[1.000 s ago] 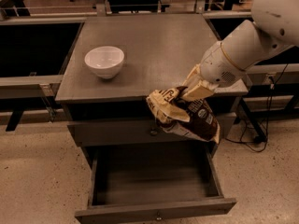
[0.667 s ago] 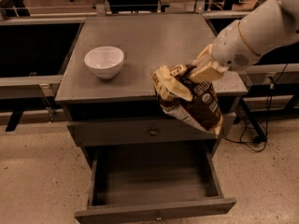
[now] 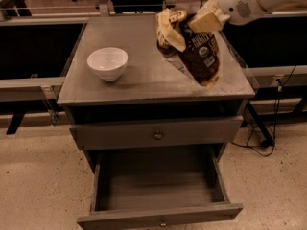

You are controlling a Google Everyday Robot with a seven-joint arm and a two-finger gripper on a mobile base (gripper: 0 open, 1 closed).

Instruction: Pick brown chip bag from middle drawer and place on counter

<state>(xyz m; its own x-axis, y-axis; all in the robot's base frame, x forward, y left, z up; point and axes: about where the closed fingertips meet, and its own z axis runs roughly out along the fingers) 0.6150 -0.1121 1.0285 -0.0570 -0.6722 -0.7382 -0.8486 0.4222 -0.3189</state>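
Observation:
My gripper (image 3: 204, 20) is shut on the brown chip bag (image 3: 194, 49) and holds it by its top, above the right half of the counter (image 3: 144, 78). The bag is dark brown with cream-tan ends and white lettering. It hangs down, and its lower end is close to the counter top near the right edge. The middle drawer (image 3: 156, 181) is pulled open below and nothing shows inside it. Its front panel carries a small round knob (image 3: 163, 222).
A white bowl (image 3: 108, 63) stands on the left part of the counter. The top drawer (image 3: 156, 134) above the open one is slightly open. Black benches flank the cabinet on both sides. Cables lie on the floor at the right.
My gripper has lifted the bag from in front of the cabinet's upper right edge up and back over the counter. The drawer and the bowl have not moved.

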